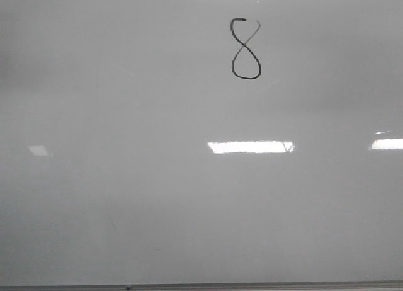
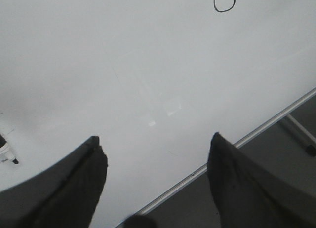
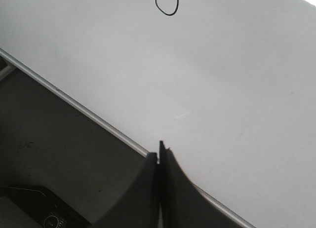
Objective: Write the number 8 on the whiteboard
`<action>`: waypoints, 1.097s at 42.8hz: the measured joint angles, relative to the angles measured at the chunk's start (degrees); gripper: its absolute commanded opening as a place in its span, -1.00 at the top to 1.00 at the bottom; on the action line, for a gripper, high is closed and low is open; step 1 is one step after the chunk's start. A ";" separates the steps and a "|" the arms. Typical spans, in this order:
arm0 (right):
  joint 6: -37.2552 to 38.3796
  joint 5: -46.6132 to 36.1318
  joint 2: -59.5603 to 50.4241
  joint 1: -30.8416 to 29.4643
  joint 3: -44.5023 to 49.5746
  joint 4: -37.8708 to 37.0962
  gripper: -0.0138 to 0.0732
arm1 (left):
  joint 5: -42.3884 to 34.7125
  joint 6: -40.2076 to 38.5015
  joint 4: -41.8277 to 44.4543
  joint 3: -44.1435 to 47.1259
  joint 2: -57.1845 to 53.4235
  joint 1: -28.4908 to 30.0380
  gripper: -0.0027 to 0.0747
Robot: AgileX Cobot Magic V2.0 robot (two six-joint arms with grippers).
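A: What does the front view give?

B: The whiteboard (image 1: pixel 126 177) fills it, glossy, with bright reflections across the middle. The 8 (image 1: pixel 245 49) sits toward the far edge, a little right of centre, its upper loop left slightly unclosed. A thin grey strip runs along the near edge. No arm shows here.

A: And the left wrist view?

B: The left gripper (image 2: pixel 155 141) hangs over the board near its edge strip, its two dark fingers (image 2: pixel 79 183) spread well apart with nothing between them. Only the lower loop of the 8 (image 2: pixel 224 2) shows, well away from the gripper. A marker (image 2: pixel 7 153) tip lies on the board off to one side, mostly cut off.

A: The right wrist view?

B: The right gripper (image 3: pixel 160 151) has its fingers pressed together, empty, poised just over the edge strip where board meets a dark surface. The 8's lower loop (image 3: pixel 167 3) again lies well apart.
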 measured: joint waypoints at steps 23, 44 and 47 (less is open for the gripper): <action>0.13 0.00 0.00 0.00 0.00 0.10 0.84 | 1.03 1.63 0.10 0.00 0.00 0.00 0.56; 0.13 0.00 0.00 0.00 0.00 0.10 0.84 | 2.02 4.47 -3.38 0.00 0.00 0.00 0.98; 0.13 0.00 0.00 0.00 0.00 0.10 0.84 | 2.02 4.60 -3.74 0.00 0.00 0.00 0.98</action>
